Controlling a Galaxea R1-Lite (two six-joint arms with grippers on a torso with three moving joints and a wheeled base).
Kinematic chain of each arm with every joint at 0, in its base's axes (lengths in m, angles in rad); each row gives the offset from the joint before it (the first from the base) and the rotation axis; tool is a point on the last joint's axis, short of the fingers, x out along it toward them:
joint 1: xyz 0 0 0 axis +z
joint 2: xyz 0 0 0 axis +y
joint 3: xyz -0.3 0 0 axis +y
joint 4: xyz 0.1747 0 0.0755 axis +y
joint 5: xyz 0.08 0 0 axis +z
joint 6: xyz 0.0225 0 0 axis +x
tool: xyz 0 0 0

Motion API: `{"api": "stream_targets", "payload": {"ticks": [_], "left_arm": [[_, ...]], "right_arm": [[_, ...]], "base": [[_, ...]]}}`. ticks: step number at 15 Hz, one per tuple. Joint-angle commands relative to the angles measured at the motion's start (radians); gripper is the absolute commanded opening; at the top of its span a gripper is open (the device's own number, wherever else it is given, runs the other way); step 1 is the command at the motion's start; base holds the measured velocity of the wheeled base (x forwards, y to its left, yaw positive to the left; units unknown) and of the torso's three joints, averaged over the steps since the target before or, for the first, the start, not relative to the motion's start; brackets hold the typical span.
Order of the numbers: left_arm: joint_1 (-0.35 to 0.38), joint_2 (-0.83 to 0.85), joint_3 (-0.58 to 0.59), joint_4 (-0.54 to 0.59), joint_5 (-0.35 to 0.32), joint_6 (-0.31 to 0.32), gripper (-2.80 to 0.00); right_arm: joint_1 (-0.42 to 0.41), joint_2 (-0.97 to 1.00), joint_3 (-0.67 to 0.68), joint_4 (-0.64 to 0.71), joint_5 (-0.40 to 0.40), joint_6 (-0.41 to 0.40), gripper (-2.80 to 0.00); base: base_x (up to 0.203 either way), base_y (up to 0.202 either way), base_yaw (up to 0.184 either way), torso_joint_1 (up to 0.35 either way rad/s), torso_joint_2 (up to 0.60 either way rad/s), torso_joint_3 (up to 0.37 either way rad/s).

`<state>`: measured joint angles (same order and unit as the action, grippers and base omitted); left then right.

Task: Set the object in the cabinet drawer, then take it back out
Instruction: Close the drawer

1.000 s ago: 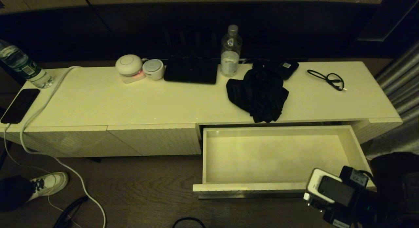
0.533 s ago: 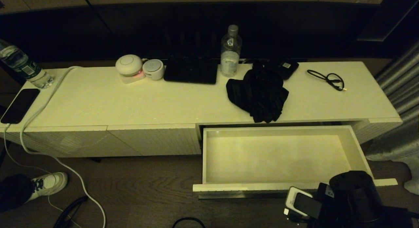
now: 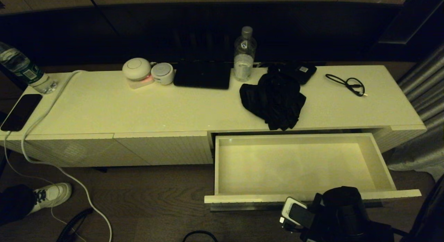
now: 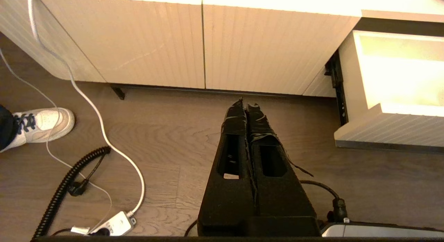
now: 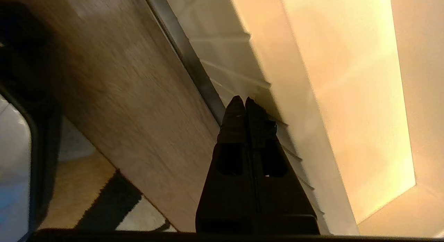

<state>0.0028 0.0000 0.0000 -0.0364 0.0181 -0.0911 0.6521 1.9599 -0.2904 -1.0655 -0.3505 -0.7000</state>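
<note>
The black fabric bundle (image 3: 274,99) lies crumpled on the cabinet top, just behind the open drawer (image 3: 295,165), whose pale interior holds nothing. In the left wrist view the drawer's ribbed front (image 4: 399,127) shows at the side. My right arm (image 3: 341,214) is low in front of the drawer's front panel. Its gripper (image 5: 241,100) is shut and empty, with its tips over the ribbed drawer front (image 5: 239,75) beside the dark handle strip (image 5: 194,72). My left gripper (image 4: 245,103) hangs shut over the wood floor, before closed ribbed panels (image 4: 242,51).
On the cabinet top stand a water bottle (image 3: 245,54), a flat black device with a white label (image 3: 303,72), a thin black cable (image 3: 347,84), a black box (image 3: 202,75) and white round gadgets (image 3: 137,70). A shoe (image 3: 52,195) and cords (image 4: 100,124) are on the floor.
My right arm has slid left and lower along the drawer front, away from its right corner. The bundle and the drawer have not moved.
</note>
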Motion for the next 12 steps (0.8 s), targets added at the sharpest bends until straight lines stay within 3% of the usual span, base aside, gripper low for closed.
{"api": "stream_targets", "payload": {"ticks": [1, 12], "left_arm": [[0.0, -0.002, 0.0, 0.0, 0.0, -0.001, -2.8], [0.0, -0.002, 0.0, 0.0, 0.0, -0.001, -2.8]], "right_arm": [[0.003, 0.036, 0.001, -0.015, -0.032, -0.003, -2.8], [-0.049, 0.129, -0.063, -0.177, -0.16, 0.004, -2.8]], "base": [[0.0, 0.0, 0.0, 0.0, 0.0, 0.0], [0.0, 0.0, 0.0, 0.0, 0.0, 0.0]]}}
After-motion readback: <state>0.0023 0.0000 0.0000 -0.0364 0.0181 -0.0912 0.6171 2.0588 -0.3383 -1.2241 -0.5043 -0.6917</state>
